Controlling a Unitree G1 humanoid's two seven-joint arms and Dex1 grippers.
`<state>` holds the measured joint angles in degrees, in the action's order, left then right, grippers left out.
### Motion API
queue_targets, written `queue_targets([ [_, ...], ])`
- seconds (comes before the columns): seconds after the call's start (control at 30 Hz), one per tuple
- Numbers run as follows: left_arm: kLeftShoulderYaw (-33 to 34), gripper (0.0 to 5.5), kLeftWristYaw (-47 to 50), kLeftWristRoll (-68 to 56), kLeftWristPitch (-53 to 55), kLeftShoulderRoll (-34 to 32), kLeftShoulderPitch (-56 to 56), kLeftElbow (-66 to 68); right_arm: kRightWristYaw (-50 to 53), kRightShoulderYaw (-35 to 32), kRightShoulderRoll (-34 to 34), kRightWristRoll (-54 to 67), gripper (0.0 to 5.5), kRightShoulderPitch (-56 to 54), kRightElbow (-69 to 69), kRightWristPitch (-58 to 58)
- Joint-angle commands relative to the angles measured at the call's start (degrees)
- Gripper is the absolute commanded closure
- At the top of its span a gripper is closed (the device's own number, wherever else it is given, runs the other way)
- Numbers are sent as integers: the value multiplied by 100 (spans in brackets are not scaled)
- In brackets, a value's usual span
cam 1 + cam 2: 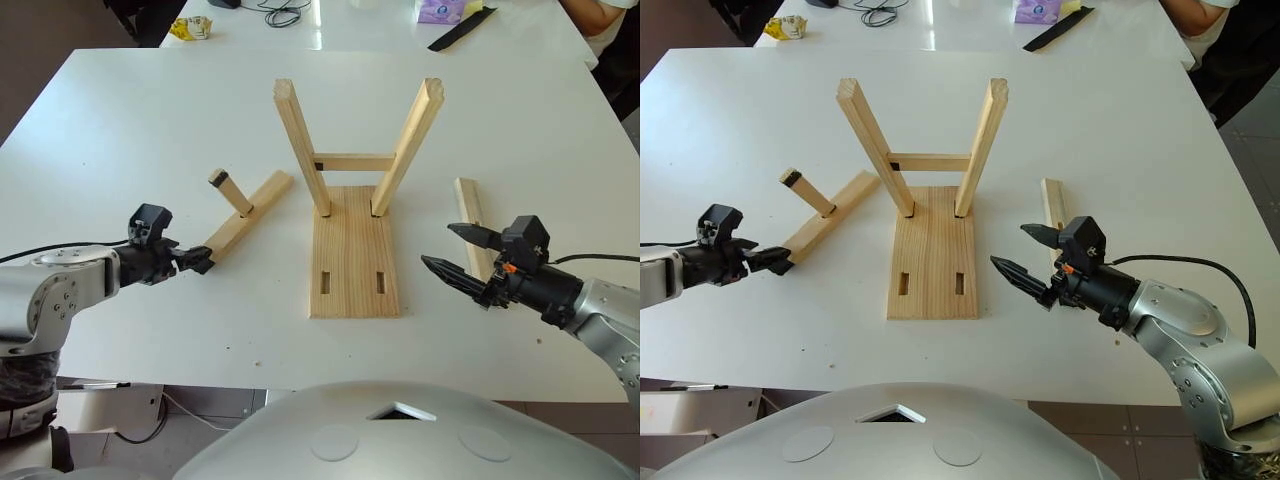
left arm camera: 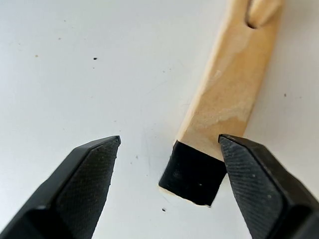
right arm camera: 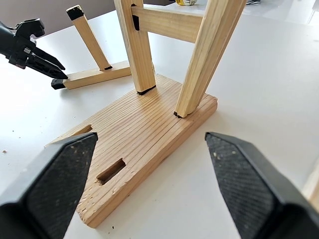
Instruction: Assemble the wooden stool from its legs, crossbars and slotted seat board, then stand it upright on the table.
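Around leg tip (image 2: 192, 172), left claw (image 2: 169, 142) wide.

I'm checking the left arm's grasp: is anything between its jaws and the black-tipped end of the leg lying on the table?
Nothing visible. The left gripper has its jaws open on either side of the leg at its black-tipped end, with only bare table in the gap.

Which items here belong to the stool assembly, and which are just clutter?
Job: seat board with two legs and crossbar fitted; loose leg-and-crossbar piece; single loose leg.
Lying about: yellow packet, purple pack, black strap, cables on the far table.
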<state>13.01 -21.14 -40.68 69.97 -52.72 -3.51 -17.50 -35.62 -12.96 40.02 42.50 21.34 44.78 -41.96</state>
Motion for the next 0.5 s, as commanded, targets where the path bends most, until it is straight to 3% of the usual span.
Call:
queue_targets([
  [0.03, -182, 184, -142, 219, -17, 41, 324, 266, 19, 67, 31, -65, 151, -115, -32, 50],
  [0.5, -426, 184, -616, 407, -128, 196, 909, 517, -18, 171, 36, -133, 151, -229, -124, 86],
])
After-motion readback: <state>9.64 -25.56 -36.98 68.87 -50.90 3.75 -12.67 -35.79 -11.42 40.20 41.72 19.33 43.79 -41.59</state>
